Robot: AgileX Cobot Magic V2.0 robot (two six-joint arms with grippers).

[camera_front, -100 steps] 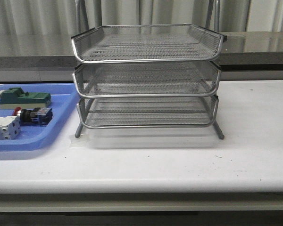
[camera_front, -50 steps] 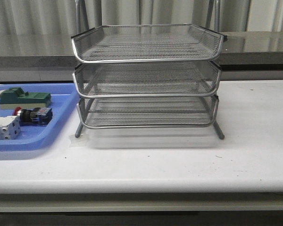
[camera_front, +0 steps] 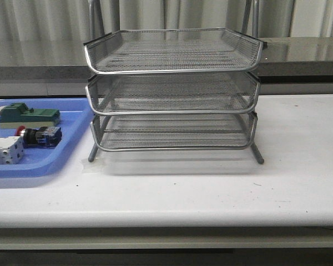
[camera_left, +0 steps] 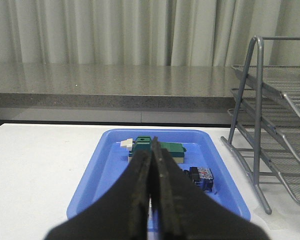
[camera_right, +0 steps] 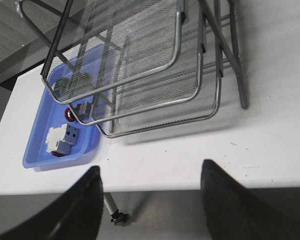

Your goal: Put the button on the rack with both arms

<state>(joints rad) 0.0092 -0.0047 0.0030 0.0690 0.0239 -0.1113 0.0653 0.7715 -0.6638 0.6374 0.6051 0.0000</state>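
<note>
Button [camera_front: 40,134] in blue tray [camera_front: 39,166] | left pincer [camera_left: 151,150] closed (wrist view only) | right pincer [camera_right: 150,187] spread

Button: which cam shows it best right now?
Front view: the button lies unobstructed in the blue tray, red head and black body both visible. Left wrist view shows only its blue rear, partly behind the shut left gripper. Right wrist view shows just a red speck through the rack.
</note>
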